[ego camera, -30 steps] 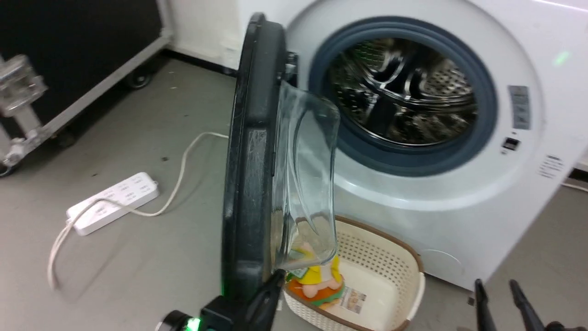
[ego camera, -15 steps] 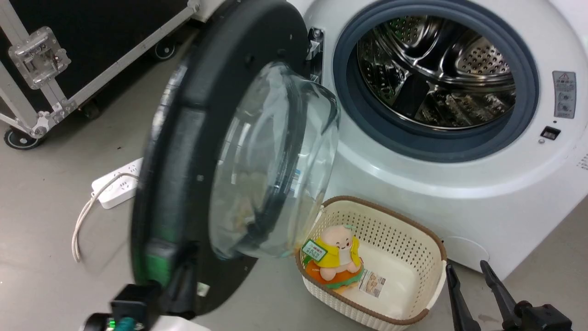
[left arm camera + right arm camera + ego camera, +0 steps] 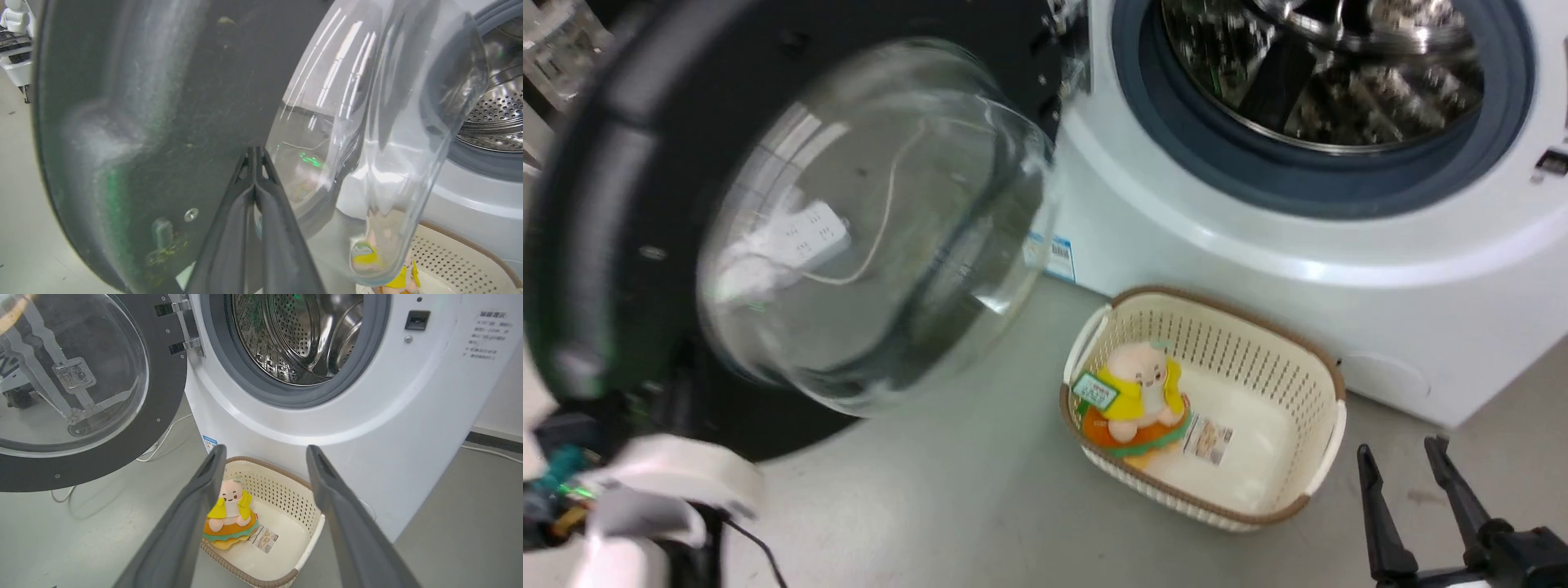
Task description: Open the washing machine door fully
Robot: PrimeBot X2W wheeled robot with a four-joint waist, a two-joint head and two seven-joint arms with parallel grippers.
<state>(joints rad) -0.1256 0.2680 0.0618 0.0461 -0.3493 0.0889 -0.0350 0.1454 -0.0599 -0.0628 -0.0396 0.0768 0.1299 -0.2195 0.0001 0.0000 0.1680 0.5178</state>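
The washing machine door [image 3: 866,220] stands swung wide to the left, its inner face and clear glass bowl turned toward me. In the left wrist view my left gripper [image 3: 254,152] is shut with nothing between its fingers, its tips against the door's [image 3: 163,102] black inner face beside the glass bowl. The white washing machine [image 3: 1258,245] shows its grey gasket [image 3: 1176,155] and steel drum [image 3: 302,335]. My right gripper [image 3: 1401,453] hangs open at the lower right, apart from the door [image 3: 163,416] and pointing toward the machine [image 3: 388,408].
A cream perforated basket [image 3: 1258,359] with a plush toy [image 3: 1135,392] sits on the grey floor in front of the machine. A white power strip [image 3: 800,237] and its cord show through the door glass. My pale left forearm [image 3: 662,482] is at the lower left.
The door has swung further left, from edge-on to broadside toward me, with my left arm going along. The head camera has shifted, so the machine sits higher and closer in view.
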